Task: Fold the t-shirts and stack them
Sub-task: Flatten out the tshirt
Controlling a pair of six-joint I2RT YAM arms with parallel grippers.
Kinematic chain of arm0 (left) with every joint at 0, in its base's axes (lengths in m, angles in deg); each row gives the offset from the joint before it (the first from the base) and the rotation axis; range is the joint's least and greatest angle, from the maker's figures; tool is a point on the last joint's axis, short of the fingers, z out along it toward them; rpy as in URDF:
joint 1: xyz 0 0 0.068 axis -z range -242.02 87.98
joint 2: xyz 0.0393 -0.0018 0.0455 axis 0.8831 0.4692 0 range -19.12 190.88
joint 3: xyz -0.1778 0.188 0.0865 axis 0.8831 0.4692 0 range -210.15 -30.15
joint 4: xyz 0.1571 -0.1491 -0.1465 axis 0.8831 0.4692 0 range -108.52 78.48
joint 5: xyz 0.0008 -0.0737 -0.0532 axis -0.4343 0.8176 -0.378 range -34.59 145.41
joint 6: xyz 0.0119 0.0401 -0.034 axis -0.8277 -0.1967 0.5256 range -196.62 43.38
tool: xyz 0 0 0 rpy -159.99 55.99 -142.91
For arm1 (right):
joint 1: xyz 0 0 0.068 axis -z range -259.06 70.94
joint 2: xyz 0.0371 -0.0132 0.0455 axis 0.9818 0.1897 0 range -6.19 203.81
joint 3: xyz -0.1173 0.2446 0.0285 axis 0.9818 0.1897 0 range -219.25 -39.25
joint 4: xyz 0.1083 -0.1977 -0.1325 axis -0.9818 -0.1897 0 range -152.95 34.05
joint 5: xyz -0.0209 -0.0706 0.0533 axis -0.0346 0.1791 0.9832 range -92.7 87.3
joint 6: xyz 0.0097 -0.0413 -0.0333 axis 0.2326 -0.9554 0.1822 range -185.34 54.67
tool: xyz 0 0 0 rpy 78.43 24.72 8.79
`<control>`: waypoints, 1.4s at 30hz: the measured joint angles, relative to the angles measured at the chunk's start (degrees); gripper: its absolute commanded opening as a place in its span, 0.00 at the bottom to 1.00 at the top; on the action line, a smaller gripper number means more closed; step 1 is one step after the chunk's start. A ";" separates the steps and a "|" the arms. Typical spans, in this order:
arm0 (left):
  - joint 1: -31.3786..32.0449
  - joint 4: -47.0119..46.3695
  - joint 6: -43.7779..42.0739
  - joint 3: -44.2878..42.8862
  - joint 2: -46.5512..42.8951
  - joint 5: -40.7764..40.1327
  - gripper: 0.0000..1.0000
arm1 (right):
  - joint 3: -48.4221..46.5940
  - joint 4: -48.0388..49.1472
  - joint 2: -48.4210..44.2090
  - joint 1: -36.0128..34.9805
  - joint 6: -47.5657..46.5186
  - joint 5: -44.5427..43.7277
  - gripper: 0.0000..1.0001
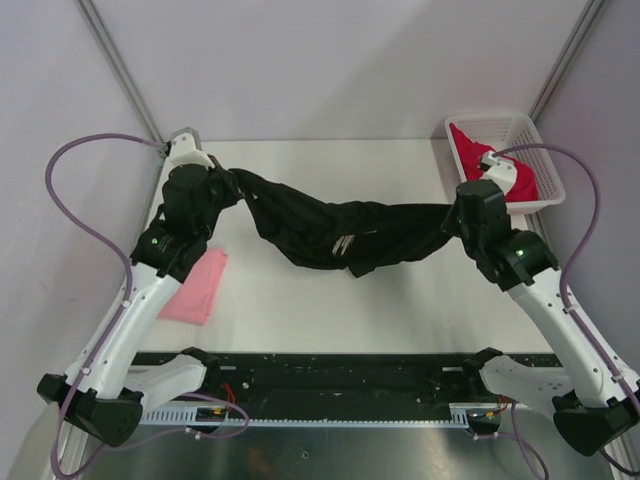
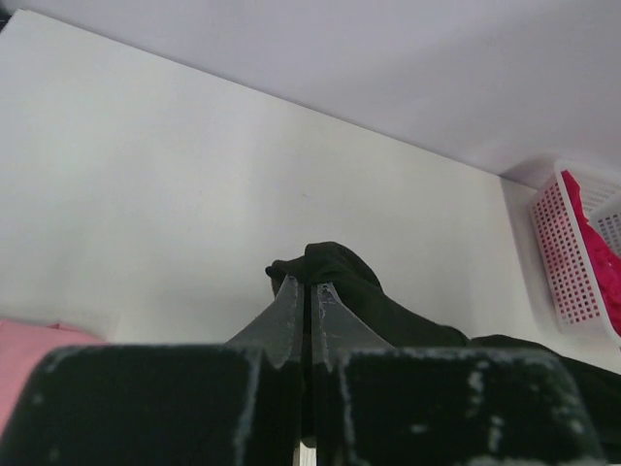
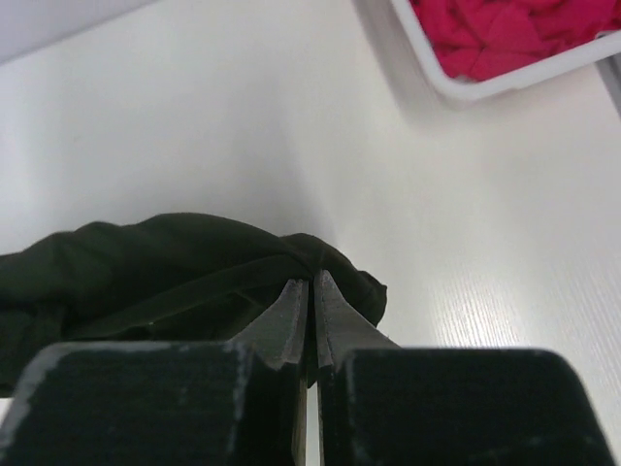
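Strung sagging between left gripper (image 2: 302,288) and right gripper (image 3: 310,283), each clamped shut on one end of the black tee (image 1: 340,236) — seemingly to spread it for folding — with pink tee (image 1: 197,285) near the left, red tee (image 1: 466,147) in the basket (image 1: 512,128) just beyond the right.

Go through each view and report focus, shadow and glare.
Top external: even, soft light, no glare; the black t-shirt is so dark its folds barely show. Left wrist: the body of the left gripper is a blurred black mass along the bottom. Right wrist: the body of the right gripper blurs likewise, the grain of the table reads sharp, and a soft shadow edges the basket.
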 measured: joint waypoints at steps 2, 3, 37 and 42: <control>-0.48 1.14 0.07 -0.85 -0.09 -0.61 0.00 | -1.31 -0.26 -0.50 1.22 -0.31 0.26 0.04; -0.61 1.53 0.09 -1.01 -0.22 -0.96 0.00 | -1.88 -0.35 -0.76 1.75 -0.52 0.42 0.05; -10.51 4.20 3.26 8.74 21.86 24.65 0.60 | 1.31 6.58 33.40 14.56 -1.68 14.25 0.00; -8.09 4.48 5.81 18.08 17.00 20.61 0.58 | 1.51 7.67 33.53 14.56 -1.42 14.84 0.00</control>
